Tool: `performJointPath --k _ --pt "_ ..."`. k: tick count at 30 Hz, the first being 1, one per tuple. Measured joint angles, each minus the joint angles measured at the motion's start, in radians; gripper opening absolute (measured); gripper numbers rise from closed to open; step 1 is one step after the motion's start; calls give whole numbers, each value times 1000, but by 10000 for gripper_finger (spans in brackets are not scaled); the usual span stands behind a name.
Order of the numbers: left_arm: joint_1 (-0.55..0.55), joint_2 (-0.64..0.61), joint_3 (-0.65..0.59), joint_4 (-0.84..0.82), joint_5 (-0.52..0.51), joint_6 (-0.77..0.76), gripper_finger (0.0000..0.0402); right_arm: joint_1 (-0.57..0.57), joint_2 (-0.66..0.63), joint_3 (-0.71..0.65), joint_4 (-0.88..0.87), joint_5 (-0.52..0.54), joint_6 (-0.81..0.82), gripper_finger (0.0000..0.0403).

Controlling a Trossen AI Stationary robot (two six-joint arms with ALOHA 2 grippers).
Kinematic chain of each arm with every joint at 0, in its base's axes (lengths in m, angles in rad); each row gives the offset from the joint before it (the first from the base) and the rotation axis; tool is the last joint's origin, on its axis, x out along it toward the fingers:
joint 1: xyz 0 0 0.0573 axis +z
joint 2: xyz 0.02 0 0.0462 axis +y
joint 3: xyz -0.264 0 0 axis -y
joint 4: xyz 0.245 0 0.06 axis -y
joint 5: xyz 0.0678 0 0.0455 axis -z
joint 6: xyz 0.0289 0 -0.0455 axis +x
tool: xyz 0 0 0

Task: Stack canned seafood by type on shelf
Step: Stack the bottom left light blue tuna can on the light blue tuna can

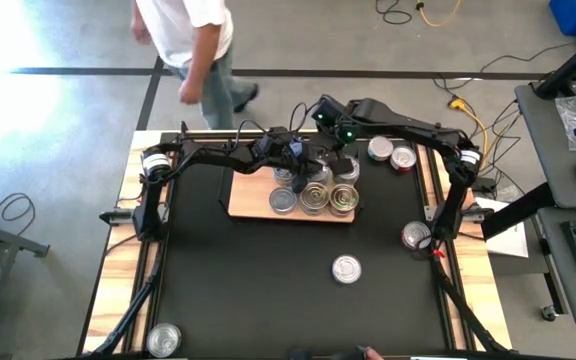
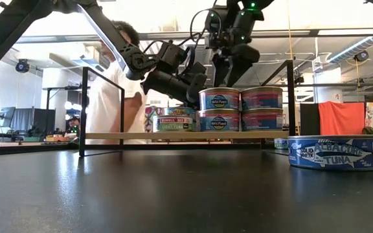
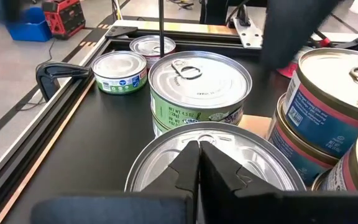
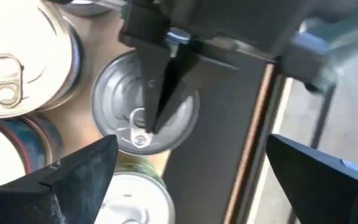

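Okay, my left gripper [image 3: 199, 163] is closed, tips over a tin [image 3: 213, 158]; right gripper [image 4: 188, 165] gapes empty above it. Tins look rigid, slick (I'd pinch the sides).

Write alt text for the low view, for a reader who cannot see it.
Two dark robot arms reach down over a light-wood shelf holding stacked seafood cans; the left gripper is shut, the right gripper open above the stacks. A lone blue tuna can sits on the black mat in front, and a person in a white shirt stands behind.
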Motion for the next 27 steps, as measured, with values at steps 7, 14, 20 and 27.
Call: performJointPath --k 7,14,20,27 --pt "0 -2 1 0 1 -16 0 -9 -13 4 -11 14 42 400" --pt "0 -47 -1 -9 0 -37 0 -9 -53 4 -31 20 143 400" --pt "0 -97 -1 -21 2 -43 0 -9 -55 1 -68 22 239 383" --pt "0 -167 -5 -28 4 -59 0 -16 -54 0 -196 66 317 266"
